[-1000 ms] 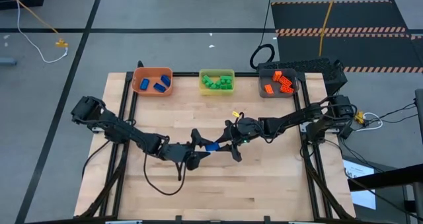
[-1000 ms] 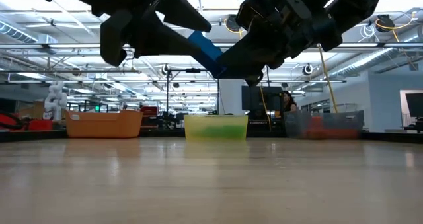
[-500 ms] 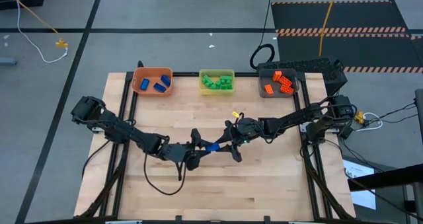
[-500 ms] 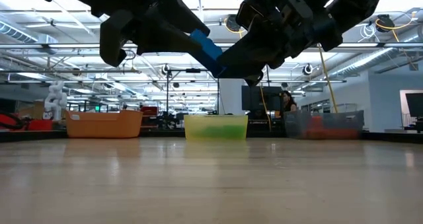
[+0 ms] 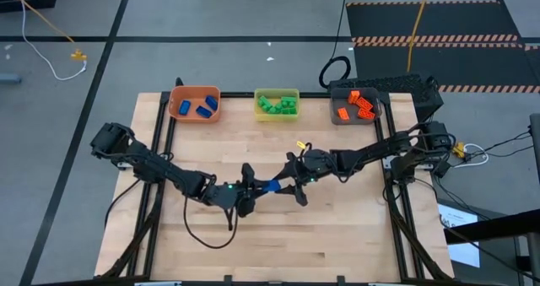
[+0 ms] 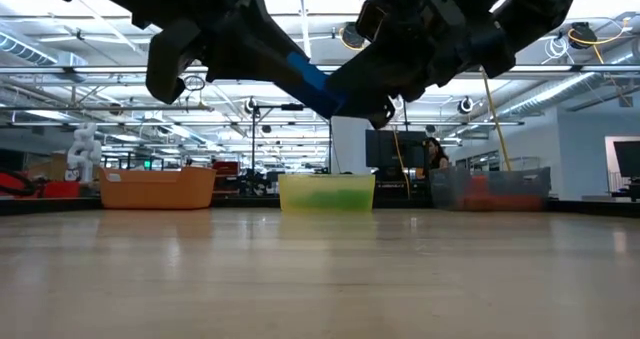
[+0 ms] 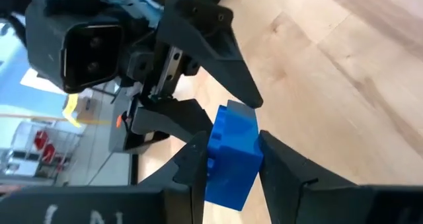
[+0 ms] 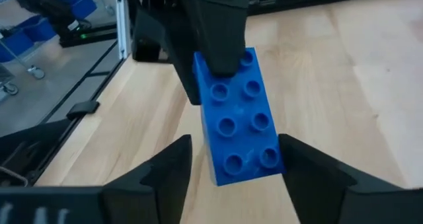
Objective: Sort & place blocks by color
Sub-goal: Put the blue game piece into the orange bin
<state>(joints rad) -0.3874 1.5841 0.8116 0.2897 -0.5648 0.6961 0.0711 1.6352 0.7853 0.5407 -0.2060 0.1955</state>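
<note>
above the middle of the counter, the left gripper clamps a blue block held in the air. the right gripper faces it, its fingers spread clear of the block's sides, released.

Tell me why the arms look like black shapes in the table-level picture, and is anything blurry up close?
Low view: bright ceiling lights behind leave both arms as dark silhouettes; only the blue block keeps its colour. Left wrist view: the left gripper fingers at the edge are soft, the block sharper. Right wrist view: the studs are crisp, the near fingers blurred. High view: evenly lit, faint shadows.
</note>
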